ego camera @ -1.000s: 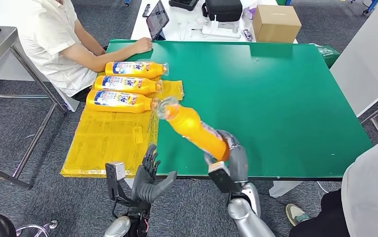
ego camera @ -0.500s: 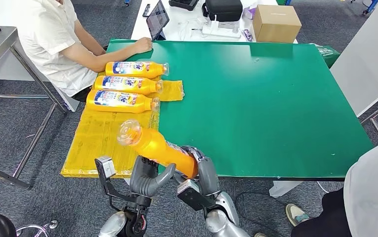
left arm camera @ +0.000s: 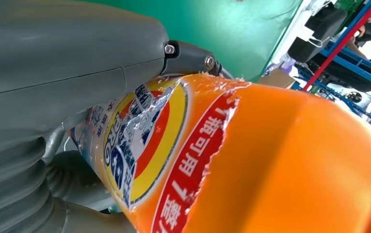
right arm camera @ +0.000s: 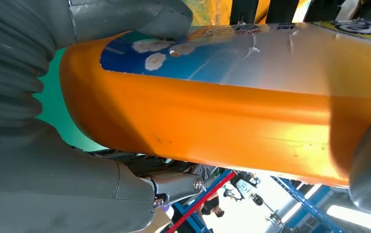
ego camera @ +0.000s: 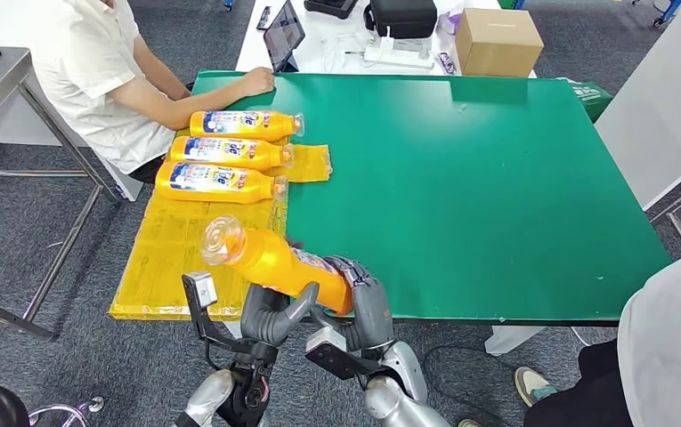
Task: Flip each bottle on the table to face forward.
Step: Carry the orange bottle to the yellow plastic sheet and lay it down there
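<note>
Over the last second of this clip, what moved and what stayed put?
The right hand carried the orange bottle from over the green table back toward the robot and to its left, over the yellow sheet's near edge. The left hand rose to meet it and now touches the bottle's underside. The three bottles lying on the sheet and the seated person stayed as they were.

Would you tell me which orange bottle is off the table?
The bottle held by the right hand; the other three lie in a row.

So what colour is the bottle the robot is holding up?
Orange, with a blue and white label; the bottle shows best in the head view.
</note>
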Available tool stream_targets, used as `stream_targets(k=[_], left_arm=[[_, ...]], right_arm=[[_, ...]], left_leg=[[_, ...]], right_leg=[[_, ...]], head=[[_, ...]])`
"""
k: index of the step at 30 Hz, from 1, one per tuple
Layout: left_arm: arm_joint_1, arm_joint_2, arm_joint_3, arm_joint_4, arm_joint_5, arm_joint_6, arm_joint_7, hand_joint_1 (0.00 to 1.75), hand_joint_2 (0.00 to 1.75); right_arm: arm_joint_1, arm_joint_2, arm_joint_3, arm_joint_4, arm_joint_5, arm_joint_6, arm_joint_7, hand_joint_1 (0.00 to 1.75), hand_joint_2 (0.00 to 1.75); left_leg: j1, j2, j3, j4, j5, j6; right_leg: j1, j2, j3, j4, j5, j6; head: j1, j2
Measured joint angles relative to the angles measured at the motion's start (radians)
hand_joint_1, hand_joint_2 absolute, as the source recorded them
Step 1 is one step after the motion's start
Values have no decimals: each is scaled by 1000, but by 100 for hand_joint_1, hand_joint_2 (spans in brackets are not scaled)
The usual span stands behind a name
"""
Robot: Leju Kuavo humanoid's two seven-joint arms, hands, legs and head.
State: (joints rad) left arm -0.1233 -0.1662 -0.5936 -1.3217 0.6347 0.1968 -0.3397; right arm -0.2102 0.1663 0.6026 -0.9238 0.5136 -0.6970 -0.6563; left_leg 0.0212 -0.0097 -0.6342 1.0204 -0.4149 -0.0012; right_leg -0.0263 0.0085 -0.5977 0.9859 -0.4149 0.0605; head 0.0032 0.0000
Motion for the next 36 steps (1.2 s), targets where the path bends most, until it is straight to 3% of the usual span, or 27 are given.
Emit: stream_targets(k=[2, 4, 5, 6, 9, 18, 24, 27, 31, 36], left_arm=[[-4, 0, 1, 7, 11, -4, -3, 175, 175], [-4, 0, 2, 9, 18, -10, -7, 175, 175], [-3, 0, 4, 9, 20, -12, -10, 175, 175], [-2, 0, 6, 8, 21, -15, -12, 175, 175], [1, 2, 12, 3, 21, -22, -15, 175, 175], [22, 16, 39, -31, -59, 36, -63, 175, 175], [34, 30, 117, -65, -92, 104, -74, 175, 175], [35, 38, 158, -82, -132, 153, -87, 175, 175], [27, 44, 186, -86, -336, 300, -138, 175, 175], [-15, 53, 188, -23, -716, 468, -137, 175, 175]], right_arm=[[-2, 0, 3, 5, -5, 3, 4, 150, 175], [-3, 0, 8, 11, -26, 13, 2, 64, 175], [-3, 1, 11, 14, -42, 24, -2, 33, 175], [-3, 1, 12, 17, -61, 40, -8, 1, 131], [0, 3, 19, 23, -104, 94, -29, 0, 0], [48, -15, 45, -8, -192, 97, -40, 0, 0], [100, -58, 47, -73, -267, 25, -40, 0, 0], [126, -71, 21, -120, -229, 5, -41, 0, 0], [184, -16, -164, -249, -116, 1, -43, 0, 0], [206, 69, -424, -405, -201, -5, -43, 0, 0]], left_leg=[[0, 0, 0, 0, 0, 0], [0, 0, 0, 0, 0, 0], [0, 0, 0, 0, 0, 0], [0, 0, 0, 0, 0, 0], [0, 0, 0, 0, 0, 0], [0, 0, 0, 0, 0, 0], [0, 0, 0, 0, 0, 0], [0, 0, 0, 0, 0, 0], [0, 0, 0, 0, 0, 0], [0, -1, 0, 0, 0, 0]], right_leg=[[0, 0, 0, 0, 0, 0], [0, 0, 0, 0, 0, 0], [0, 0, 0, 0, 0, 0], [0, 0, 0, 0, 0, 0], [0, 0, 0, 0, 0, 0], [0, 0, 0, 0, 0, 0], [0, 0, 0, 0, 0, 0], [0, 0, -1, 0, 0, 0], [0, 0, -1, 0, 0, 0], [0, 0, 0, 0, 0, 0]], head=[[0, 0], [0, 0], [0, 0], [0, 0], [0, 0], [0, 0], [0, 0], [0, 0], [0, 0], [0, 0]])
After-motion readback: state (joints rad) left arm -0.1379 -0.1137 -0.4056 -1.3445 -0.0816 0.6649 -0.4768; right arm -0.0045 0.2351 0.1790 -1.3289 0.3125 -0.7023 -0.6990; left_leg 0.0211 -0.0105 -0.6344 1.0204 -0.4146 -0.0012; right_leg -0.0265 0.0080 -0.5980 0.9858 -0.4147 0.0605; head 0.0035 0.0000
